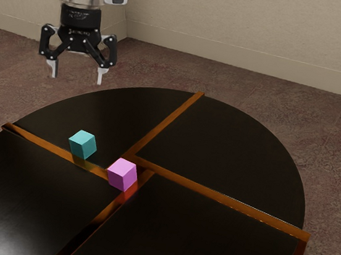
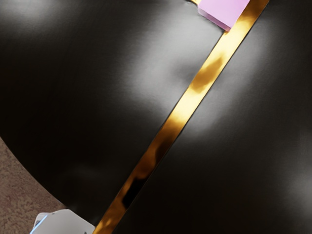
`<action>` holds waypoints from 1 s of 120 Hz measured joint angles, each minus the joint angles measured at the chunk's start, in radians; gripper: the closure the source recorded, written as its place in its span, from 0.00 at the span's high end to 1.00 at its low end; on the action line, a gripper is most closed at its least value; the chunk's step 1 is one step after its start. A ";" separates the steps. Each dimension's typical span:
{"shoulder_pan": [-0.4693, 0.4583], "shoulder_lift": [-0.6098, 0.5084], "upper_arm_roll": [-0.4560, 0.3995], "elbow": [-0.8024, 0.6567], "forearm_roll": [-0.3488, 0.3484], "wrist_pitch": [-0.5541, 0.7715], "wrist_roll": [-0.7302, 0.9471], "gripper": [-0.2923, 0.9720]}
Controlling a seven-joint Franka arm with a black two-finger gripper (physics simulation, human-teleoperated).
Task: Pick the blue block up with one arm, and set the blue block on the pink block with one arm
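At the far left of the exterior view we hold our gripper (image 1: 77, 74) high in the air, pointing straight down, above the far left rim of the table (image 1: 231, 141). Its two fingers (image 1: 53, 68) stand wide apart with nothing between them, so we grip nothing.

Below it and to the right, well apart from the gripper, the blue block (image 1: 82, 144) rests on the table's far left quarter. It sits flat on one face, just beside the golden strip (image 1: 38, 142) that runs in from the left rim toward the middle. Whether it touches that strip we cannot tell.

Next to the right, and a little nearer, sits the pink block (image 1: 122, 174), close to the blue block but apart from it. It stands where the strips cross in the middle of the table, and a reddish glow lies on the surface under its near side.

Further right, a second strip (image 1: 218, 197) runs toward the near right rim. Brown carpet (image 1: 335, 154) lies around the table, with a pale wall (image 1: 264, 21) on the far side.

In the wrist view we look down on the dark tabletop. A golden strip (image 2: 185, 112) crosses it, and the pink block (image 2: 223, 10) sits just beside that strip.
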 joint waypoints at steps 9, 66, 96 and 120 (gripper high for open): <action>-0.022 0.003 0.001 -0.001 -0.004 0.059 -0.094 0.77; 0.054 0.017 0.013 -0.245 -0.008 0.270 -0.422 0.77; 0.261 0.017 0.013 -0.496 -0.022 0.612 -0.340 0.77; 0.404 0.154 0.013 -0.506 -0.065 0.816 -0.161 0.77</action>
